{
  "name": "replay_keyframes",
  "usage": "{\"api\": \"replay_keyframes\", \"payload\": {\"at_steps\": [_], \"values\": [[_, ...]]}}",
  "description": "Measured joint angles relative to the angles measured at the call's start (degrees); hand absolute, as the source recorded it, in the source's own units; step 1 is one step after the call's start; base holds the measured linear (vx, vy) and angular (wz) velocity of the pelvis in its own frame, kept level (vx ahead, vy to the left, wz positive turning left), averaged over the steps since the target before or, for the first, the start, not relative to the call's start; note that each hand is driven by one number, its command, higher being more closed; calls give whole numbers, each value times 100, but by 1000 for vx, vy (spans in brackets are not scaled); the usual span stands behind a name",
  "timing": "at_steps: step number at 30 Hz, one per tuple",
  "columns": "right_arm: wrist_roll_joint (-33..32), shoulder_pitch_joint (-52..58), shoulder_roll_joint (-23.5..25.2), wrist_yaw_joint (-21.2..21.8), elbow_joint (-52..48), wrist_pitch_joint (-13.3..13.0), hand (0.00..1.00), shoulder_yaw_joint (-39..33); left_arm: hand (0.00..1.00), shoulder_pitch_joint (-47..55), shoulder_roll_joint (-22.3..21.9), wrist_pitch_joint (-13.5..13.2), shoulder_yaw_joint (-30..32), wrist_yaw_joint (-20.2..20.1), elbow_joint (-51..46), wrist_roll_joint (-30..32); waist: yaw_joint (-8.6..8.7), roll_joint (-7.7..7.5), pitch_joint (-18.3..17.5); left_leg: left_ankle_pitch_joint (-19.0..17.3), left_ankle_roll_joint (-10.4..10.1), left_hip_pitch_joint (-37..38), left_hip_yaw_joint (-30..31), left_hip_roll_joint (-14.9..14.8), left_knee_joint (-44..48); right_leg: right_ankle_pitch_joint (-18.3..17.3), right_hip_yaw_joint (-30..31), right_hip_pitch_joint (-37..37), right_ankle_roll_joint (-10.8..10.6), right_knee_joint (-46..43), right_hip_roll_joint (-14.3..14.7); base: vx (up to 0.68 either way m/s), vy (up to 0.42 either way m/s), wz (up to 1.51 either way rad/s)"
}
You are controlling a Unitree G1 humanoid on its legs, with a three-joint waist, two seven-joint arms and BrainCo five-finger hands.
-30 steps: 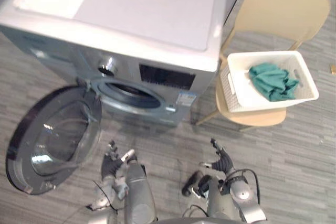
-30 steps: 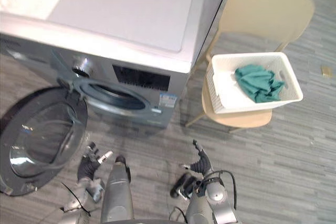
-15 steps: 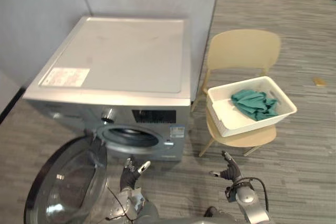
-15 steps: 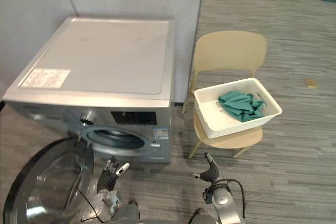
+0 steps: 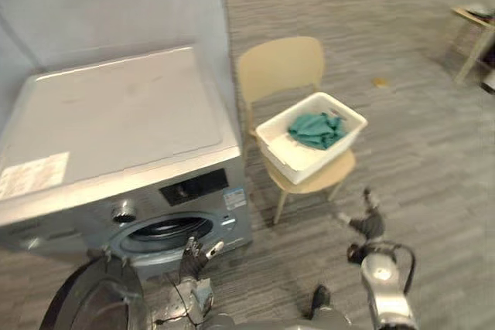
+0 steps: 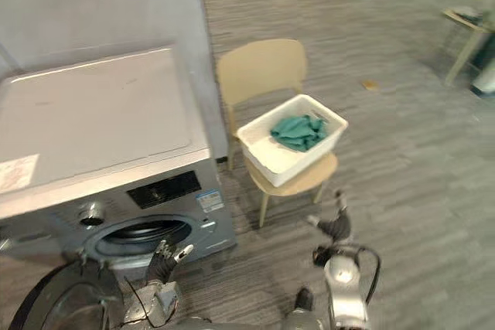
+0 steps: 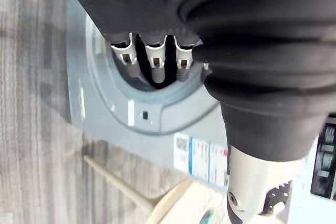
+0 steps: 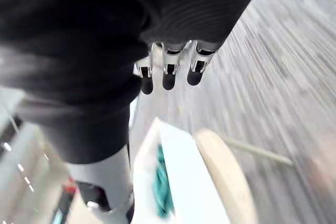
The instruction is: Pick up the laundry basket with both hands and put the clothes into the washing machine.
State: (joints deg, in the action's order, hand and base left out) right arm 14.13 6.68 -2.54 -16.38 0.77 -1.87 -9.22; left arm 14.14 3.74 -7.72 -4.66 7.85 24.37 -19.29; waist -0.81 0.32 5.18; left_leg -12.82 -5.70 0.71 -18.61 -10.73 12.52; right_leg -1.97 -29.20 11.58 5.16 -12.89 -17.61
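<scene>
White laundry basket (image 5: pixel 298 163) with green clothes (image 5: pixel 313 128) in it sits on the seat of a beige chair (image 5: pixel 280 68), just beside the washing machine (image 5: pixel 116 125), whose round door (image 5: pixel 87 307) hangs open. The left hand (image 5: pixel 193 257) and the right hand (image 5: pixel 366 219) hover well above the floor (image 5: pixel 433 152), fingers relaxed and apart, both empty and well apart from the laundry basket.

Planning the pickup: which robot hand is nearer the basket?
Right. The right robot hand is before the chair under the basket; the left robot hand is by the washing machine.
</scene>
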Motion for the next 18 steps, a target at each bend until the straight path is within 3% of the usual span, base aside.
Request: {"api": "replay_keyframes", "payload": {"at_steps": [3,6,9,12,16,18], "values": [[12,48,24,-183,-529,-7,0,-181,0,-118,114,45,32,0,49,70,97,-176,-50,-66,-71,106,-243,-83,44,137,-95,30,-208,-27,26,46,-37,-52],[97,53,0,-333,-914,-33,0,-152,0,-237,22,49,11,-4,48,176,181,-144,-70,-107,-228,201,-406,-153,43,325,-90,149,-387,-86,45,145,-33,-35],[178,122,22,-333,-934,-51,0,31,0,-408,-222,89,-20,2,52,366,173,37,-111,-116,-304,206,-681,-237,28,599,-20,332,-740,-53,147,187,-27,-46],[173,132,29,-266,-935,-47,0,325,0,-592,-403,87,-20,15,108,495,140,209,-163,-33,-450,379,-1026,-354,-180,716,160,364,-915,273,460,195,-56,-59],[20,2,31,-216,-935,-185,0,797,0,-765,-442,85,18,114,439,541,156,256,-181,58,-607,606,-1369,-834,50,692,335,258,-824,492,1061,142,-88,-63],[-90,-128,8,-205,-935,-226,0,929,0,-742,-462,84,44,115,511,526,140,264,-145,79,-537,512,-1369,-1184,773,467,319,85,-714,445,1265,143,-113,-40]]}}
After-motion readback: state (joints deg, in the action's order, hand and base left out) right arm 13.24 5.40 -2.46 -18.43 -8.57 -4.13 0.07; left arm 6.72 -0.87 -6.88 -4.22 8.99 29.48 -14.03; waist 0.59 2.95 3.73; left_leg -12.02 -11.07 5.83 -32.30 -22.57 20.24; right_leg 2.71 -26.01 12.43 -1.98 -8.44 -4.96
